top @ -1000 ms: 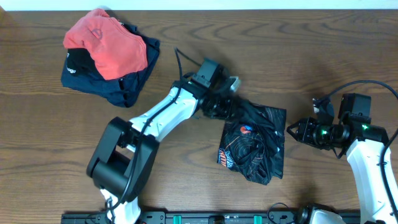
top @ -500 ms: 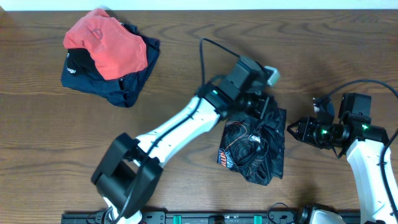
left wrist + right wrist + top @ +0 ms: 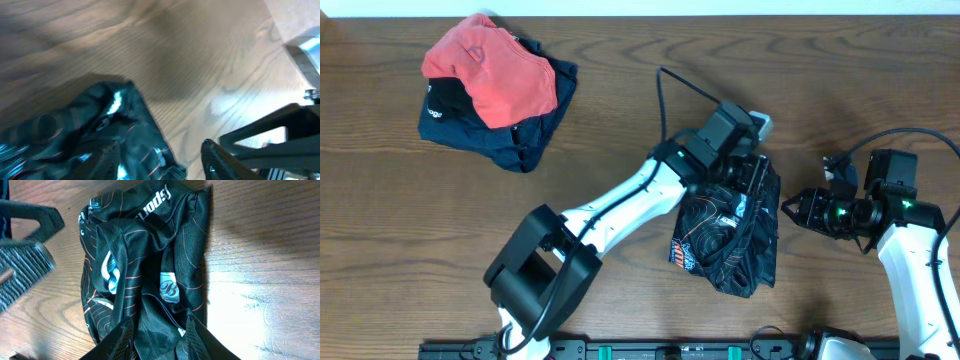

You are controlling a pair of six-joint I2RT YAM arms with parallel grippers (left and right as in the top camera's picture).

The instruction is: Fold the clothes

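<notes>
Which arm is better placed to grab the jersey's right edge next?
Right, probably. The right end effector, open, sits just beside the right edge of the jersey, facing it, fabric filling its wrist view. The left end effector is over the top edge, its arm stretched across the table.

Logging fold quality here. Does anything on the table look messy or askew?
Yes. The black jersey lies bunched and creased right of centre, not flat, its layers overlapping unevenly. In the overhead view's upper left, the coral-red garment sits heaped crookedly on a navy garment.
</notes>
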